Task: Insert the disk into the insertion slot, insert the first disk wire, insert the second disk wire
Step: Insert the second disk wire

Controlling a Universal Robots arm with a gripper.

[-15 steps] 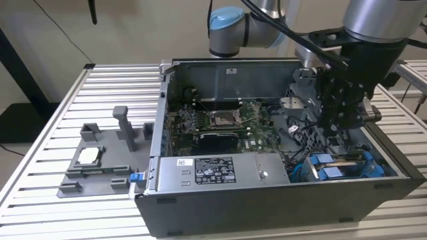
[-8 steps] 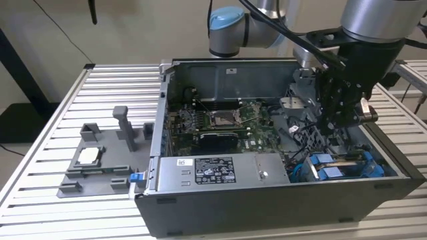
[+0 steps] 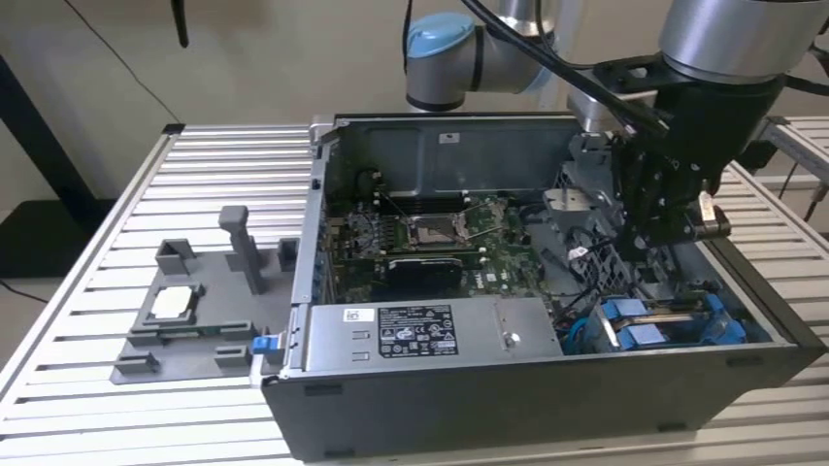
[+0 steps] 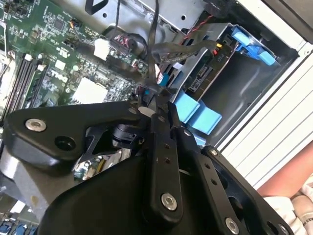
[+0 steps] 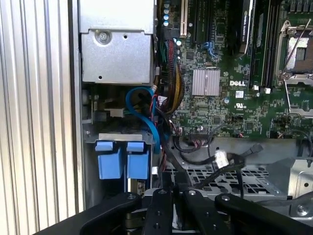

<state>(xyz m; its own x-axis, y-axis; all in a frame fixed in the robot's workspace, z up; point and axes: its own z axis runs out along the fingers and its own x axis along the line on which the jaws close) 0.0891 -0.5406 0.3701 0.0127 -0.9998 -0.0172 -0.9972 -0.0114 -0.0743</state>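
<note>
You've got the slatted surface (image 3: pixel 78 417) carrying the open computer case (image 3: pixel 518 408), and your arm (image 3: pixel 725 39) is reaching down into the end of it at the exterior view's right.

Down in that corner is the grey drive cage with the insertion slot (image 5: pixel 122 138). The disk (image 5: pixel 110 164) is in it, its blue carrier tabs standing proud of the cage mouth in the first wrist view. I'd call the first step done.

Your tool (image 4: pixel 155 105) hangs just beside the cage, low over the tangle of cables between cage and motherboard (image 5: pixel 230 98). Its fingers look clenched together, pinching a black wire (image 4: pixel 154 49) that runs up out of the tips.

So you're on a wire step, by my reading. I can't tell which of the two disk wires this is, and its plug is hidden behind the fingers.

The move from here calls for a firm grip, the plug squared to the disk's socket, and a straight, gentle push. Watch the blue cable (image 5: pixel 146 117) looping close by; it could snag.
</note>
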